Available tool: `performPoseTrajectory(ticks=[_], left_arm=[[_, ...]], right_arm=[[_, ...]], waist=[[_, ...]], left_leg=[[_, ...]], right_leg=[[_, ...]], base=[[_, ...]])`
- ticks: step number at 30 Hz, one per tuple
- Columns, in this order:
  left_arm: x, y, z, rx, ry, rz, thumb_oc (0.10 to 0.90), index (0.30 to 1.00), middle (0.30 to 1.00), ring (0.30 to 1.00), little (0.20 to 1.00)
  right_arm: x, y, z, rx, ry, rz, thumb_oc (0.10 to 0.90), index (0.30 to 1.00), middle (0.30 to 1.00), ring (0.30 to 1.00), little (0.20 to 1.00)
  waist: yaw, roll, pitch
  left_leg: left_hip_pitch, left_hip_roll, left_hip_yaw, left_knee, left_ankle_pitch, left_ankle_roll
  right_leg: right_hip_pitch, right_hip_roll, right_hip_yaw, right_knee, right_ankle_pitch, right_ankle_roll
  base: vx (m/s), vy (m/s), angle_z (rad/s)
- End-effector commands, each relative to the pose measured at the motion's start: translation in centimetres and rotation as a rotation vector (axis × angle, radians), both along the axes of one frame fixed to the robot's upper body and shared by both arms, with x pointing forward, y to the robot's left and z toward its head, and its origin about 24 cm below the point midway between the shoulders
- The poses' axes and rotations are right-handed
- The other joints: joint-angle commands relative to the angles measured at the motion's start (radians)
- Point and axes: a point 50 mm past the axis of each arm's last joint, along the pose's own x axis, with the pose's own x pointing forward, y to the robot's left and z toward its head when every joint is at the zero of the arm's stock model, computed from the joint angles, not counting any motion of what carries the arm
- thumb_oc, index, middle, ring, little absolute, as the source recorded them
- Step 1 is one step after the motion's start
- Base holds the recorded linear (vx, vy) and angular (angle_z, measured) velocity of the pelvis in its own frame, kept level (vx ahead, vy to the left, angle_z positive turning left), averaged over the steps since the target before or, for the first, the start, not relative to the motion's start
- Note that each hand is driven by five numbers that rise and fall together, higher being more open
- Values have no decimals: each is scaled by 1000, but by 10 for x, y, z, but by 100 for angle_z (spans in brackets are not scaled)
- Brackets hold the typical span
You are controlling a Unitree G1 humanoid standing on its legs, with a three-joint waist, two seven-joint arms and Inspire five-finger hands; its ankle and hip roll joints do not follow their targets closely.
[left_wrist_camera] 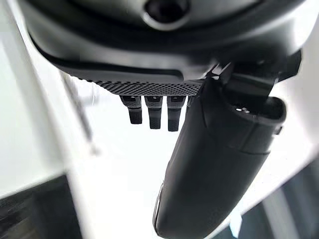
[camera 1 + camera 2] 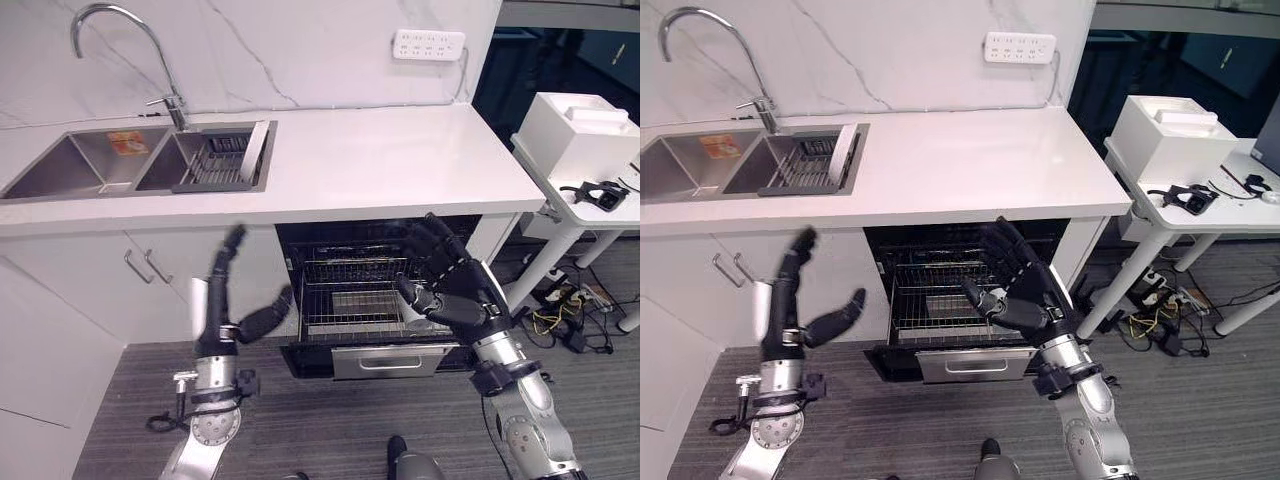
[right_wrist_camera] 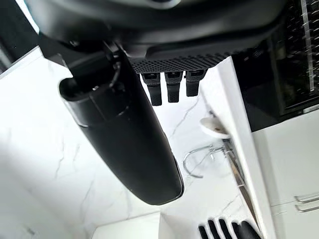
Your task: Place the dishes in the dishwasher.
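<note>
A white plate (image 2: pixel 257 150) stands on edge in the dark drying rack (image 2: pixel 215 165) set in the sink's right basin. Below the counter the dishwasher (image 2: pixel 380 360) is open, and its wire rack (image 2: pixel 340 272) holds a white dish, partly behind my right hand. My left hand (image 2: pixel 218 312) is raised in front of the cabinet left of the dishwasher, fingers straight and thumb spread, holding nothing. My right hand (image 2: pixel 462 298) hovers open at the rack's right front corner, fingers fanned toward the rack, empty. The wrist views show the fingers and thumb (image 3: pixel 124 134) extended with nothing held.
A steel double sink (image 2: pixel 70 165) with a curved faucet (image 2: pixel 120 40) sits at the counter's left. The white countertop (image 2: pixel 400 160) lies bare above the dishwasher. At the right stands a white table (image 2: pixel 590 205) with a white box (image 2: pixel 580 135), and cables (image 2: pixel 560 305) lie on the floor.
</note>
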Motion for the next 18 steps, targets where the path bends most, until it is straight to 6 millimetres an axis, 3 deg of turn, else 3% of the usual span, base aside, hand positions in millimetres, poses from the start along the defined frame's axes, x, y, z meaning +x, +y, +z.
performPoseTrajectory(ticks=[1, 4, 6, 9, 10, 12, 13, 14, 15, 16, 18], left_arm=[[-2, 18, 53, -170, -332, 20, 800, 900, 900, 900, 900], [4, 22, 57, -147, -252, 32, 800, 900, 900, 900, 900], [9, 22, 59, -132, -210, 5, 800, 900, 900, 900, 900], [22, 16, 54, -161, -95, -140, 800, 900, 900, 900, 900], [28, 10, 51, -253, -36, -335, 800, 900, 900, 900, 900], [23, 3, 57, -219, -72, -446, 800, 900, 900, 900, 900], [19, 2, 65, -196, -99, -487, 800, 900, 900, 900, 900], [18, 4, 67, -195, -117, -505, 800, 900, 900, 900, 900], [19, 5, 66, -205, -119, -515, 800, 900, 900, 900, 900], [19, 6, 63, -227, -118, -523, 800, 900, 900, 900, 900], [15, 7, 59, -223, -116, -524, 800, 900, 900, 900, 900]], right_arm=[[0, -8, 61, 69, -328, -61, 800, 900, 900, 900, 900], [-4, -14, 68, 115, -349, -120, 800, 900, 900, 900, 900], [-8, -20, 69, 136, -370, -169, 800, 900, 900, 900, 900], [-11, -25, 69, 127, -368, -217, 800, 900, 900, 900, 900], [-12, -26, 69, 111, -369, -233, 800, 900, 900, 900, 900], [-14, -28, 71, 72, -395, -238, 800, 900, 900, 900, 900], [-14, -30, 75, 67, -415, -216, 800, 900, 900, 900, 900], [-12, -33, 75, 73, -421, -203, 800, 900, 900, 900, 900], [-11, -37, 75, 77, -426, -202, 800, 900, 900, 900, 900], [-11, -38, 74, 80, -424, -197, 800, 900, 900, 900, 900], [-8, -40, 73, 78, -435, -171, 800, 900, 900, 900, 900]], waist=[[21, -3, -19], [39, 6, -16], [32, 28, -13], [12, 66, -9], [8, 76, 1], [17, 84, 0], [38, 87, 11], [45, 93, 21], [44, 98, 23], [38, 101, 24], [44, 101, 26]], left_leg=[[-5, -36, 24, 25, -142, 43], [-17, -82, -19, 25, -152, 78], [-25, -106, -62, 25, -157, 104], [-32, -127, -132, 25, -160, 128], [-25, -142, -159, 25, -160, 134], [-48, -162, -166, 25, -144, 128], [-74, -174, -162, 25, -122, 118], [-77, -180, -169, 25, -114, 116], [-80, -185, -189, 25, -105, 107], [-70, -195, -204, 25, -99, 100], [-42, -200, -189, 25, -103, 97]], right_leg=[[81, -50, -42, 75, -191, 89], [91, -53, -64, 75, -181, 95], [105, -12, -41, 75, -169, 81], [111, 86, 16, 89, -145, 55], [94, 141, 42, 161, -190, 31], [81, 213, 25, 182, -200, 16], [62, 232, -37, 190, -204, 8], [51, 207, -54, 187, -207, 3], [66, 219, -47, 147, -248, -23], [77, 226, -28, 106, -248, -34], [91, 201, -46, 75, -258, -40]], base=[[-15, 152, 8], [4, 249, 14], [19, 251, 23], [34, 197, 46], [47, 122, 108], [-20, 98, 106], [-102, 36, 56], [-89, -16, 23], [2, -63, 10], [30, -64, 19], [21, -5, 38]])
